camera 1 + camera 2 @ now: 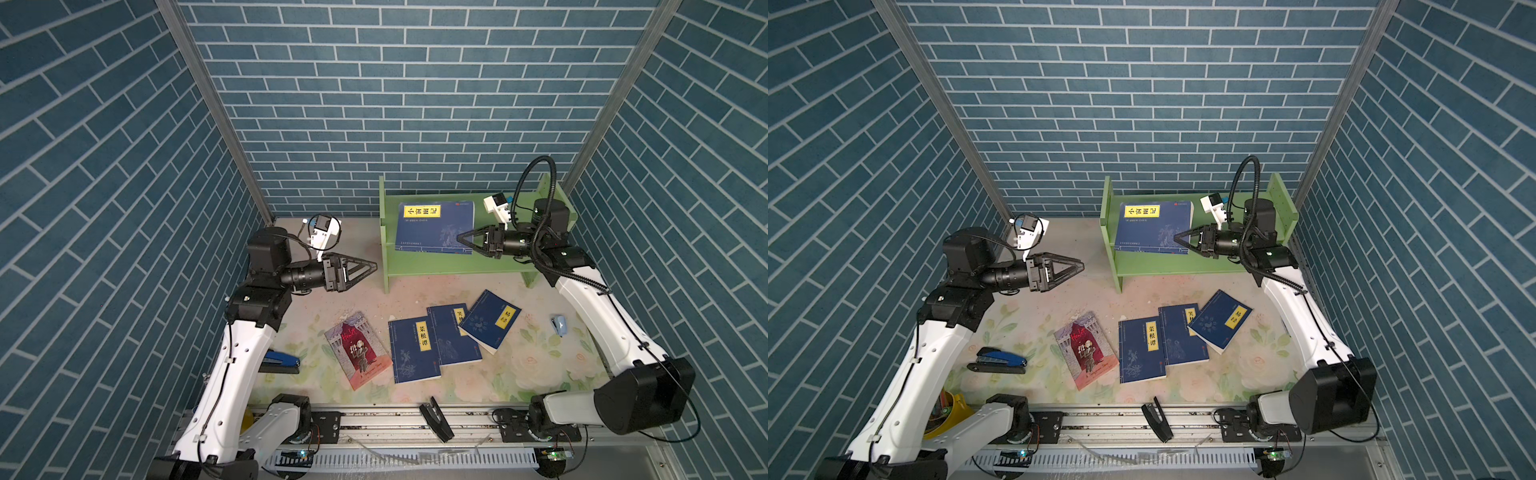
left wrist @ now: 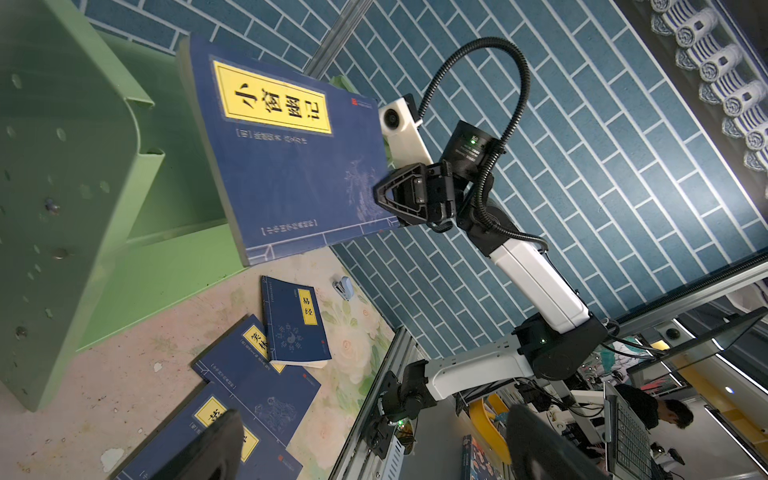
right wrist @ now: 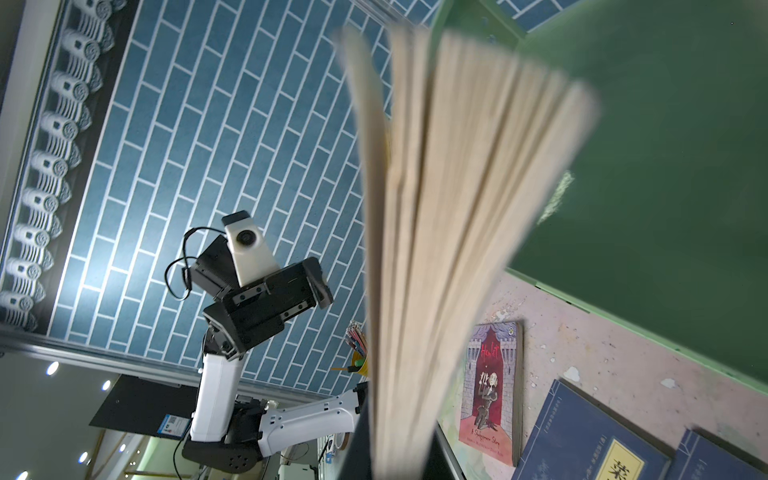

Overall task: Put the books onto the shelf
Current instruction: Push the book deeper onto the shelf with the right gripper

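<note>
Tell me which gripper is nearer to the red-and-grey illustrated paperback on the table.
Left. The left gripper hangs open beyond that paperback; the right gripper is farther, at the green wooden shelf, shut on a dark blue book.

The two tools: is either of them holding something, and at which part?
The right tool is shut on a dark blue book, at the edge of its pages near a corner. The left tool is open and empty.

Left arm's up off the table, elbow bent, forearm level, left gripper point(image 1: 371, 268) pointing right, jaws spread wide and holding nothing. Right arm reaches far and leftward, wrist level, right gripper point(image 1: 460, 238) pinched tight on the blue book point(image 1: 432, 226).
</note>
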